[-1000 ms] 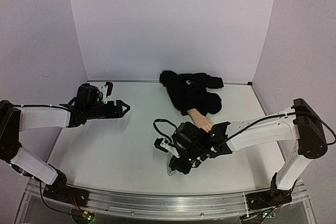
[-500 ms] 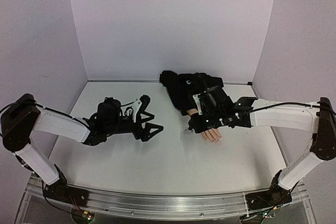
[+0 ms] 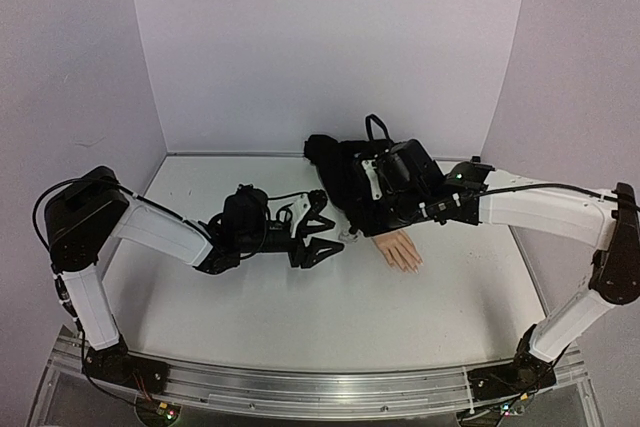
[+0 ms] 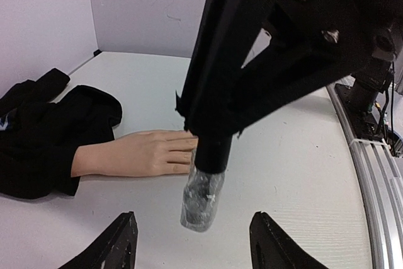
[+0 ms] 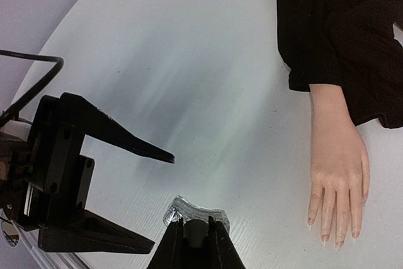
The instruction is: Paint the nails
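The peach mannequin hand (image 3: 400, 247) lies flat on the table, its black sleeve (image 3: 365, 182) behind it. Its pale nails (image 5: 324, 239) tip the fingers, which point toward the near edge. My right gripper (image 5: 193, 234) is shut on the dark cap (image 4: 213, 152) of a small clear bottle (image 4: 203, 198) and holds it tilted just above the table, left of the hand. My left gripper (image 4: 195, 250) is open. Its two fingers (image 5: 126, 138) stand either side of the bottle without touching it. In the top view the left gripper (image 3: 328, 230) faces the right gripper (image 3: 358, 222).
The black sleeve fabric (image 5: 334, 36) is bunched at the back of the white table (image 3: 250, 297), against the back wall. Purple walls close in three sides. The metal rail (image 4: 371, 155) runs along the near edge.
My right gripper has carried the bottle from the front centre back to just left of the mannequin hand. My left arm has swung right, bringing its open gripper up to the bottle.
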You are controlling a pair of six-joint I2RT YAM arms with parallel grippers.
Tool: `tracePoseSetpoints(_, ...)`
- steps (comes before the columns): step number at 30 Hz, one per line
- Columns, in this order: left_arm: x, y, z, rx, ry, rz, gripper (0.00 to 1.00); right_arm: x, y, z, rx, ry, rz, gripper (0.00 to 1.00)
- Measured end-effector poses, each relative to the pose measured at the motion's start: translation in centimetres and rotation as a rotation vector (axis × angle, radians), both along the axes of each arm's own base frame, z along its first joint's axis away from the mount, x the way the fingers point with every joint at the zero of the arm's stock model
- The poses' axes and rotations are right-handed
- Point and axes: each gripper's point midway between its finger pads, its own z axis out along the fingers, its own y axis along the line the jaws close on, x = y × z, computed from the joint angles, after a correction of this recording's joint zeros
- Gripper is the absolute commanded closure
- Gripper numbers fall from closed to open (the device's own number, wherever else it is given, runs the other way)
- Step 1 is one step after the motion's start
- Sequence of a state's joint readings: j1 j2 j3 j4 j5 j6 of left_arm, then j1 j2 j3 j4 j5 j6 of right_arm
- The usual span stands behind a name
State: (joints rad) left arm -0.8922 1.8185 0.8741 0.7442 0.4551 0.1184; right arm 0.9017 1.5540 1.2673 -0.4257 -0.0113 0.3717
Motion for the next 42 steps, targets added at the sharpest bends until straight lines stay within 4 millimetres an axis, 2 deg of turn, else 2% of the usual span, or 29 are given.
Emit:
tracePoseSetpoints(8, -0.2, -1.0, -0.1, -0.001, -0.005, -0.024, 0.48, -0.6, 0.8, -0.4, -0.022, 0.017, 0.023, 1.00)
tracePoseSetpoints(16, -0.1, -1.3, 0.1, -0.008, 0.005, -0.028, 0.63, -0.8, 1.3, -0.1, -0.023, 0.016, 0.033, 1.00)
tracePoseSetpoints(26, -0.1, -1.2, -0.2, 0.003, 0.022, -0.023, 0.58, -0.8, 1.5, -0.2, -0.035, 0.010, 0.030, 1.00)
tracePoseSetpoints(29, -0.1, -1.2, -0.4, 0.013, 0.030, -0.022, 0.61, -0.7, 1.6, 0.0, -0.032, 0.006, 0.030, 1.00)
tracePoseSetpoints(34, 0.0, -1.2, -0.7, 0.025, 0.038, -0.015, 0.77, -0.7, 1.6, 0.0, -0.031, 0.006, 0.030, 1.00)
tracePoseSetpoints(37, -0.1, -1.2, -0.9, 0.031, 0.041, -0.017, 0.91, -0.6, 1.7, 0.1, -0.033, 0.001, 0.028, 1.00)
tracePoseSetpoints(39, -0.3, -1.3, -0.9, 0.032, 0.039, -0.021, 0.96, -0.6, 1.6, 0.1, -0.038, -0.001, 0.029, 0.93)
tracePoseSetpoints(40, -0.3, -1.3, -0.9, 0.032, 0.039, -0.020, 0.99, -0.6, 1.6, 0.1, -0.038, -0.001, 0.028, 0.85)
tracePoseSetpoints(42, -0.2, -1.3, -0.9, 0.032, 0.036, -0.014, 1.00, -0.5, 1.6, 0.1, -0.038, -0.002, 0.025, 0.57)
